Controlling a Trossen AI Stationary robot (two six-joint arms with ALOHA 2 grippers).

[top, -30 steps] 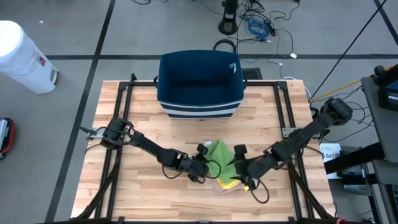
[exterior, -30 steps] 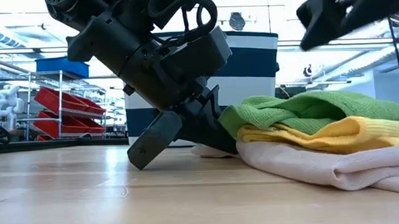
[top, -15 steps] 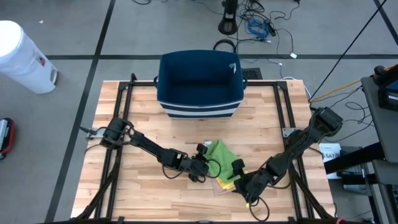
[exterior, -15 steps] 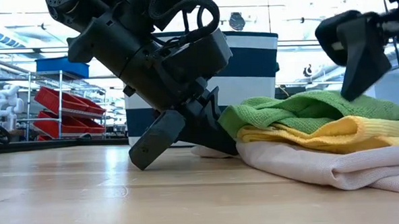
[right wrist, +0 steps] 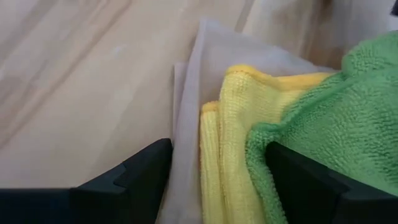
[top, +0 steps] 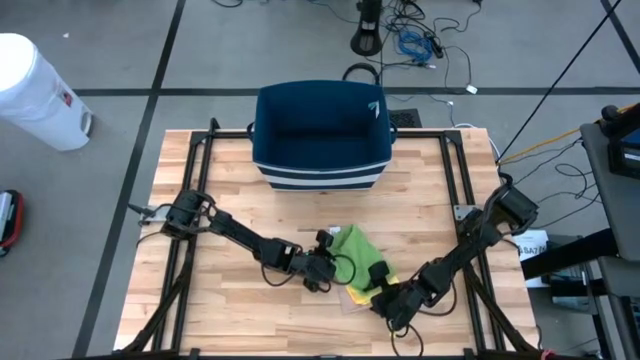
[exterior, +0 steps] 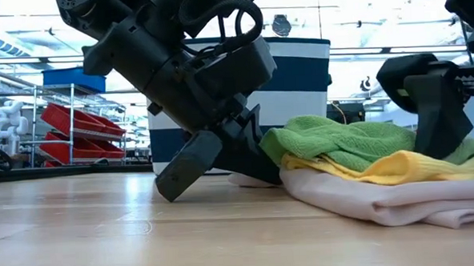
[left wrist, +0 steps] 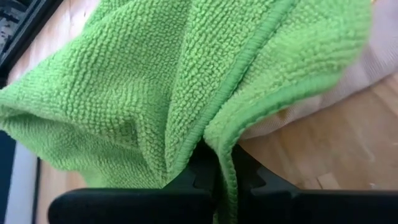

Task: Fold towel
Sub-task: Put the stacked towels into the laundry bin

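Observation:
A green towel [top: 353,247] lies rumpled on top of a yellow towel [top: 366,291] and a pale towel [exterior: 368,203], piled at the middle of the table's near half. My left gripper [top: 327,268] sits low at the pile's left side, shut on the green towel [left wrist: 155,81]. My right gripper [top: 386,293] hangs open over the pile's near right corner. Its two fingers [right wrist: 134,174] stand either side of the stacked yellow edges [right wrist: 227,124] and the green corner [right wrist: 292,124]. My left gripper pinches the green towel's hemmed edge [left wrist: 219,146] between its two shut fingers, where the cloth is folded over on itself. The fingers come slanting down from the table's left. The towel spreads slack away from them and rests on the pile. Whether my right gripper touches the pile, I cannot tell.
A dark blue bin [top: 322,135] with white stripes stands at the table's far middle. A black frame [top: 190,200] runs along the table's sides. Bare wood [top: 230,310] lies left of and in front of the pile.
My right gripper has come down and toward the table's near left, onto the pile's near right corner, and has stayed open. The right part of the green and yellow towels now lies flatter than before.

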